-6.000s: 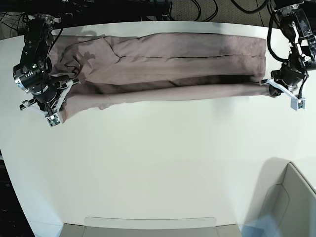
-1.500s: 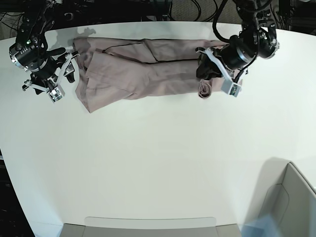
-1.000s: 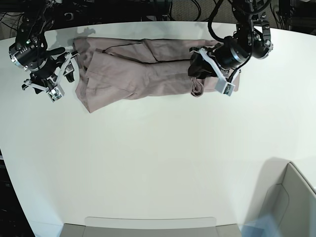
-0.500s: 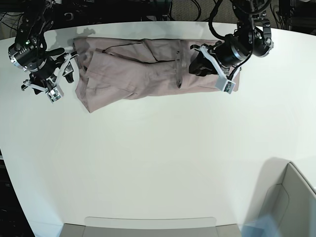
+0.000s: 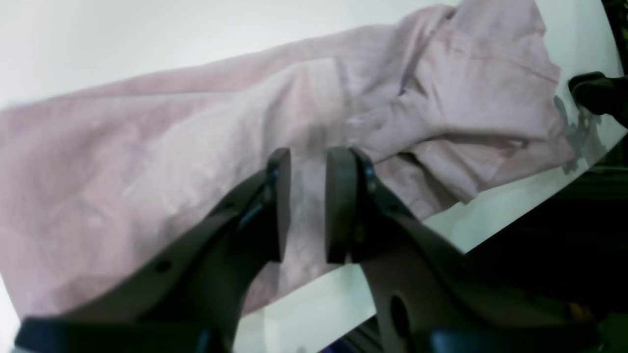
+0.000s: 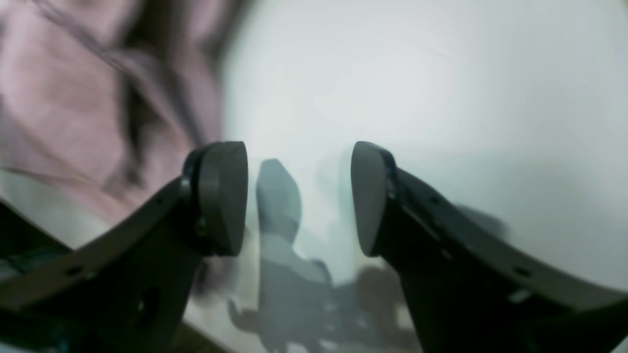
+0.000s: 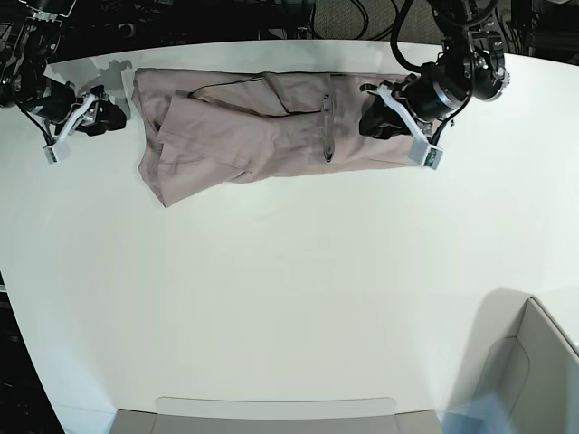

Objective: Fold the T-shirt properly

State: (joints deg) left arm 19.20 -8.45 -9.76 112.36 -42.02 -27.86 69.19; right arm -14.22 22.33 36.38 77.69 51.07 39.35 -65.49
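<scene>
The T-shirt point(image 7: 271, 127) lies as a half-folded band on the tabletop point(image 7: 289, 298). Left tool point(image 5: 306, 206) hovers narrowly parted, empty; right tool point(image 6: 299, 196) spread, empty. Next, probably regrasp an end.

No readable text or labels.

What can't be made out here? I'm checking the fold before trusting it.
- T-shirt layers underneath: base view, covered by the top fabric.
- Shirt's end under the left gripper: base view, arm blocks it.
- Shirt edge beside the right gripper: right wrist view, blurred.
</scene>
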